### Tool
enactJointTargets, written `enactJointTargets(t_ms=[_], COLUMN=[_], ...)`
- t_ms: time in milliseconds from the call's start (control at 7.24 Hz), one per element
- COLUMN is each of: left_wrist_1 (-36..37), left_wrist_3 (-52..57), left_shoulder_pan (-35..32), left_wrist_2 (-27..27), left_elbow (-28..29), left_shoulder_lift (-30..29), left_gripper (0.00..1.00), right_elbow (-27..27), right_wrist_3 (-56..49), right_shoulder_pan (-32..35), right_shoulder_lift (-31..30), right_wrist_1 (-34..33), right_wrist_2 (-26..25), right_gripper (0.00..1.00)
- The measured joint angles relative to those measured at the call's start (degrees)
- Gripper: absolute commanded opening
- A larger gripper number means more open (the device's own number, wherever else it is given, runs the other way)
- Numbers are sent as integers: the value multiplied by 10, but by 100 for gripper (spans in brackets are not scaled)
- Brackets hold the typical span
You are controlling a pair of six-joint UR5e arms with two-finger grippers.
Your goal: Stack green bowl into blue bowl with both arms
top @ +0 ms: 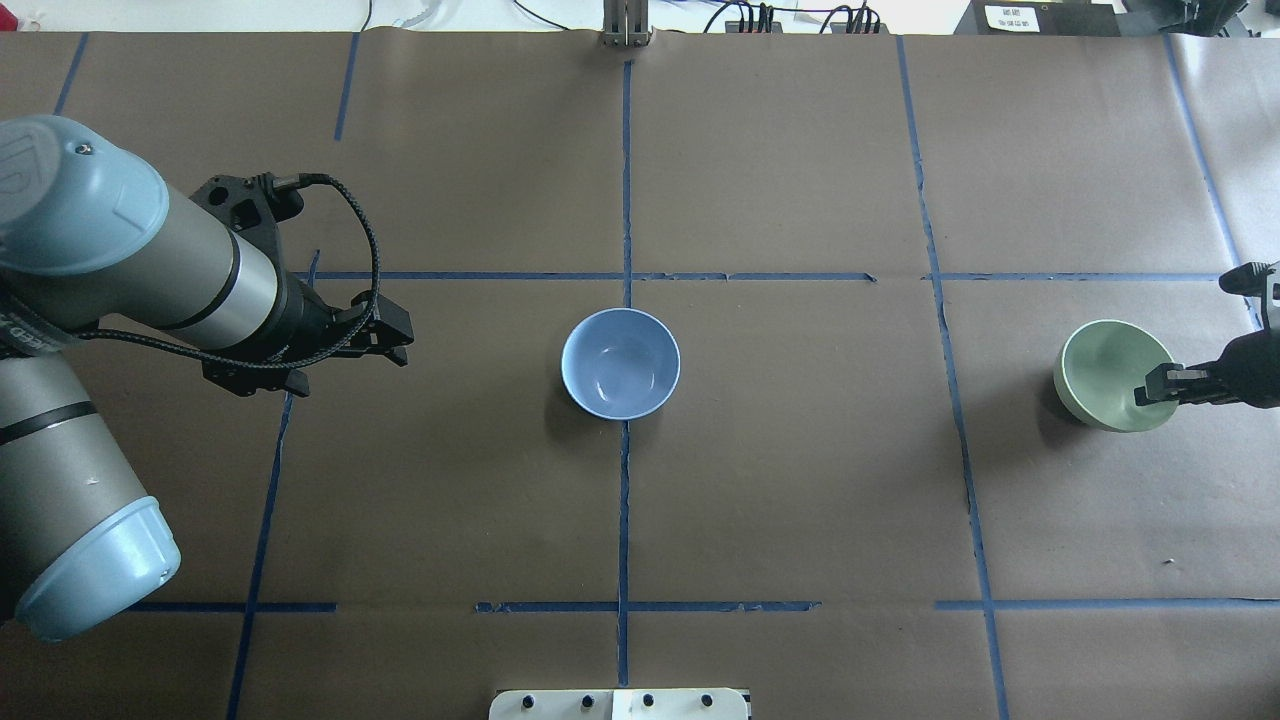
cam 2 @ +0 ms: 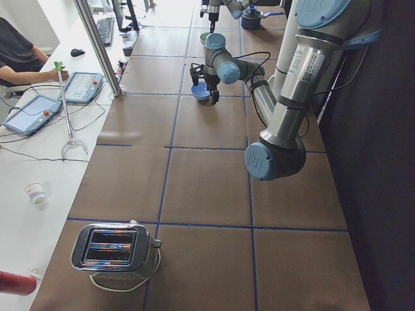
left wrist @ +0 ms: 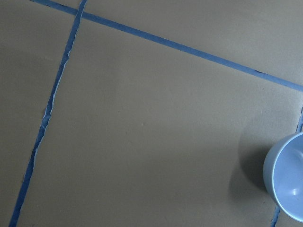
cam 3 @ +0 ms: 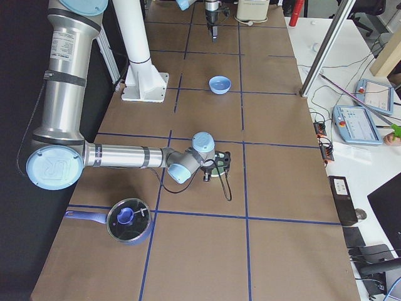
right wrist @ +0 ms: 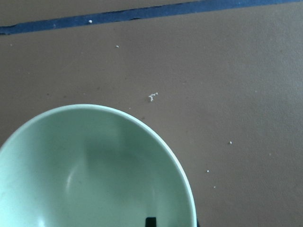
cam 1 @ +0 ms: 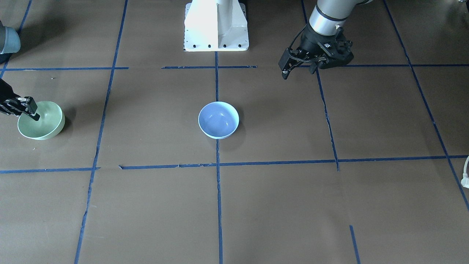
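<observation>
The right pincer (top: 1158, 388) is closing on the green bowl (top: 1105, 365) at the side of the rim that is nearest to its arm. One black finger (cam 1: 32, 110) is reaching inside the bowl, and the other finger is being hidden behind the wall. The bowl is showing its open side upward. I cannot tell if it is resting on the table (cam 1: 154, 205) or hanging a little above it.

The left pincer (cam 1: 298, 69) is hovering over the table with its fingers spread and is holding nothing.

The blue bowl (cam 1: 218, 119) is standing upright on a blue tape line (cam 1: 218, 190), between the two pincers and well apart from both. It is lying nearer to the left pincer than to the right one. The left wrist camera is showing only its edge, in the lower right corner.
</observation>
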Motion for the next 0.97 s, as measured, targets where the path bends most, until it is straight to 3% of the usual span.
enactJointTargets(t_ms=[276,553,967], left_wrist_1=[0,0,0], left_wrist_3=[0,0,18], left_shoulder_pan=[1,1,-1], left_wrist_2=[0,1,6], left_elbow=[1,2,3], left_shoulder_lift=[0,1,24], left_gripper=[100,100,100], right_elbow=[22,65,60], right_wrist_3=[22,108,291], right_shoulder_pan=[-1,-3,-58], right_shoulder_lift=[2,39,212], right_wrist_1=[0,0,-3], right_wrist_2=[1,8,21], right_gripper=[0,0,1])
